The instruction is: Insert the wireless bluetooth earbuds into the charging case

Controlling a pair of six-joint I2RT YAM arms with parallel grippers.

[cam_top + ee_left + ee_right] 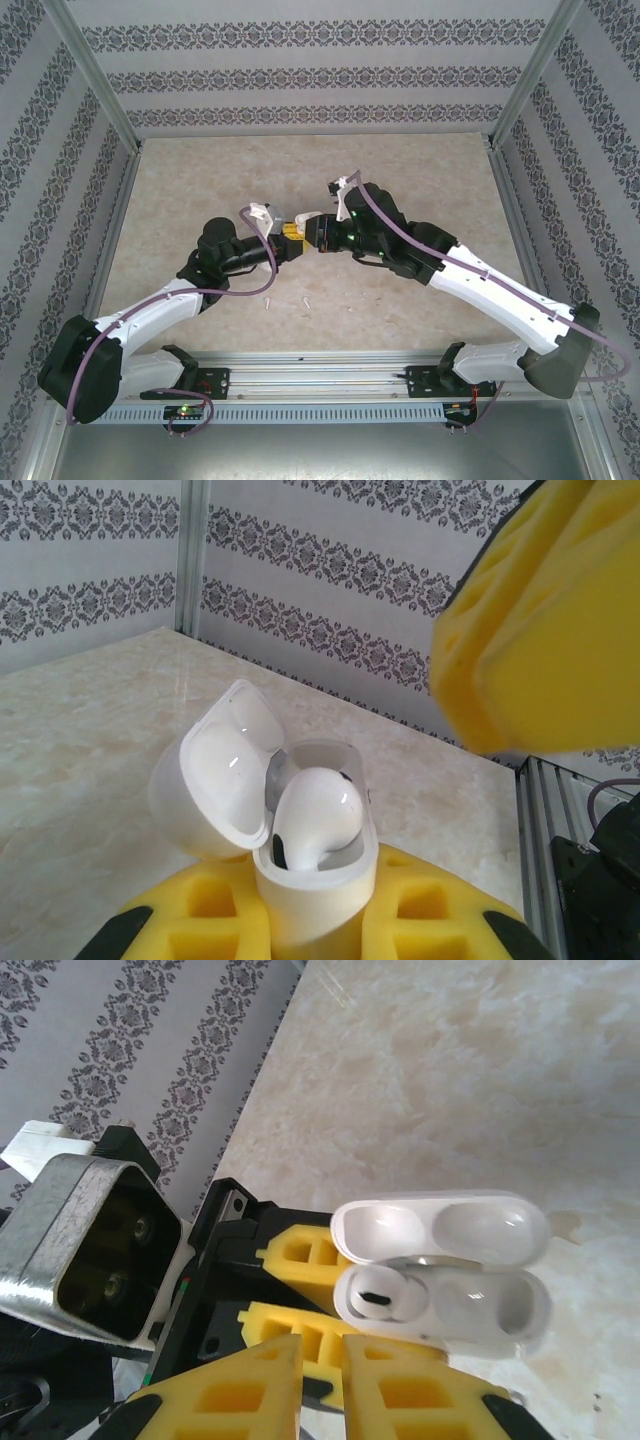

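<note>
Being steadied for loading, the open white plastic case (pixel 490 1310) is clenched by the left gripper (pixel 318 925); the right gripper (pixel 322 1360) state cannot be told.

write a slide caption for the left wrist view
Open charging case clamped in the left gripper, one white earbud seated inside.

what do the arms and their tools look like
The left arm and right arm have white links, bulky black joints and a purple cable running along each. The left tool and right tool have blocky yellow fingers with square recesses, on black mounts.
</note>
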